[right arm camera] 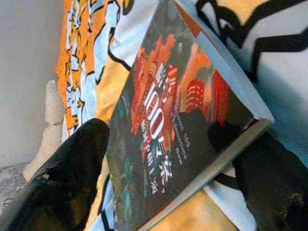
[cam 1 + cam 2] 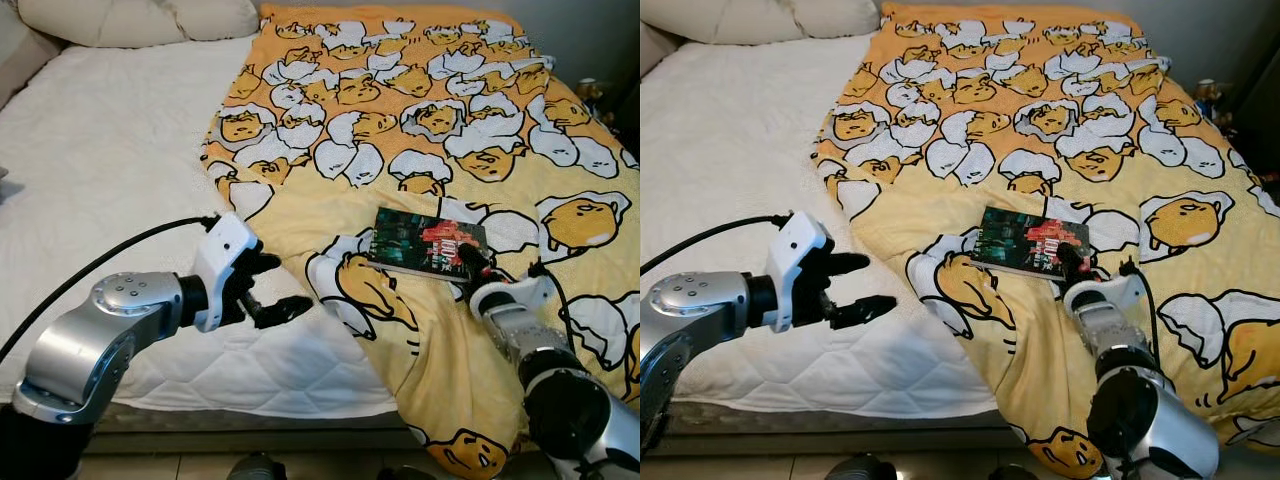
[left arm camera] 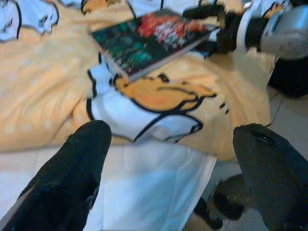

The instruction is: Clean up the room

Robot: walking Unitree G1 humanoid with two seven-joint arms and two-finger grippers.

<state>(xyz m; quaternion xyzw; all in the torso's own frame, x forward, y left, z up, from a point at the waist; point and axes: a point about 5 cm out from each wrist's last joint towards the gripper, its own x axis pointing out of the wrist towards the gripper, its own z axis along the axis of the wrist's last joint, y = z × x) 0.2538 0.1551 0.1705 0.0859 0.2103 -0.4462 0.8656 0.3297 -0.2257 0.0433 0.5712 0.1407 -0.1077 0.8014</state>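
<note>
Book [image 2: 428, 243] with a dark cover lies flat on the yellow blanket [image 2: 420, 110], and this book is the landmark here. In the left eye view, the right gripper [image 2: 470, 262] is at the near right corner of the book, one finger above the cover. The left gripper [image 2: 268, 288] hovers well to the left of the book, over the white mattress [image 2: 100, 160], fingers spread apart. In the left wrist view, both black fingers [image 3: 72, 183] stand wide, the book beyond them. In the right wrist view, one finger [image 1: 67, 183] is above the cover and the other beneath the book's corner; the jaws enclose it.
</note>
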